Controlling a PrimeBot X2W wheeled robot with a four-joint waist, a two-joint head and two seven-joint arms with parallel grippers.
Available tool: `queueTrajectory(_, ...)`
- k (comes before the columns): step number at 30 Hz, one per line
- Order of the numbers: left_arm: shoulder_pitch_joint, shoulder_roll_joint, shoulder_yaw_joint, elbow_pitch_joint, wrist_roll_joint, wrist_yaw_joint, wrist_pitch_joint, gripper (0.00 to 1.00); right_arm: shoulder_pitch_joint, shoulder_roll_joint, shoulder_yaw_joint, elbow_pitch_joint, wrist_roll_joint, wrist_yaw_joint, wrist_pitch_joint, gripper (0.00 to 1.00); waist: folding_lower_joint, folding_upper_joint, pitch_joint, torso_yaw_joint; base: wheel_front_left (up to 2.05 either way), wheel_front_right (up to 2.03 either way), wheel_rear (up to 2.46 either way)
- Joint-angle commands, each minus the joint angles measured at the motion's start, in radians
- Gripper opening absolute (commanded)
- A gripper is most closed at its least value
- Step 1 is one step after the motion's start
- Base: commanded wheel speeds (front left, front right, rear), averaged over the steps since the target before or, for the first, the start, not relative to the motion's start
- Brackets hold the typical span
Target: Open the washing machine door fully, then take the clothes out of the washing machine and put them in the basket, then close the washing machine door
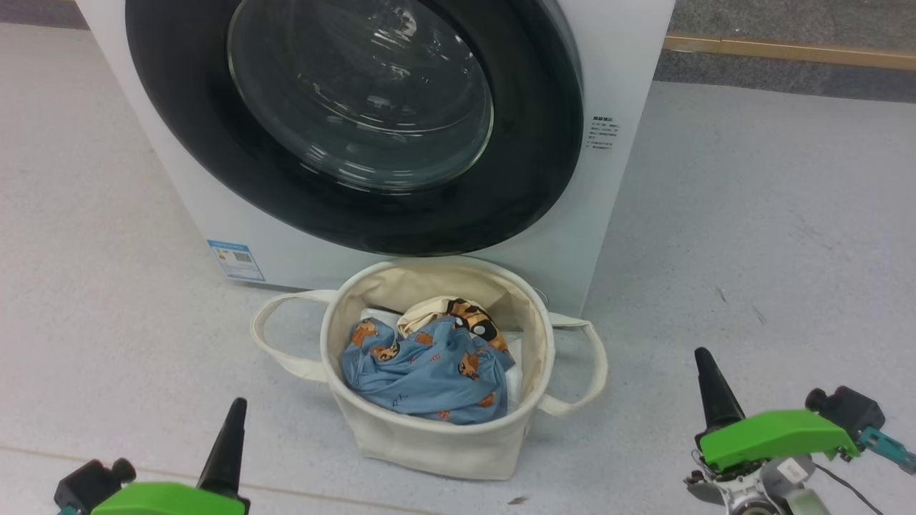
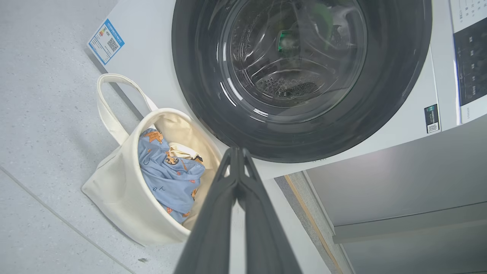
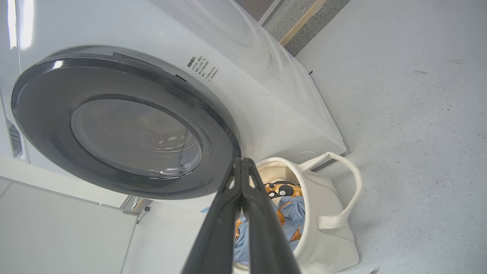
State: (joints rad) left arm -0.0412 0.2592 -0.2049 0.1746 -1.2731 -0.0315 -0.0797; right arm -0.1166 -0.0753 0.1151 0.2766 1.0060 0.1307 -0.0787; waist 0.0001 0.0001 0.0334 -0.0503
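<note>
The white washing machine stands ahead with its round black-ringed door closed flat against the front. Below it, the cream basket sits on the floor holding the clothes: a light blue garment with orange animals and a cream piece with an orange-black face. My left gripper is shut and empty at the lower left. My right gripper is shut and empty at the lower right.
Grey speckled floor spreads to both sides of the machine. A wooden strip runs along the back right. A blue label marks the machine's lower left corner. A white folded sheet lies under the clothes in the basket.
</note>
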Motion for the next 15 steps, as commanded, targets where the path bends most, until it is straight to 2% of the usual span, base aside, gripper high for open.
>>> queueTrajectory(1,-0.048,0.002,0.042,-0.022,-0.02,-0.013,0.01,0.0,-0.023,-0.012,-0.002,-0.034,0.033,0.0,0.012,0.0,-0.0001,-0.0001,-0.001,0.002,0.0,0.0,0.0)
queueTrajectory(15,-0.052,-0.045,0.103,0.001,-0.108,-0.035,0.049,0.0,-0.014,-0.011,-0.049,-0.034,0.188,0.0,0.049,0.0,-0.0001,-0.0001,-0.008,0.014,0.0,0.0,0.0)
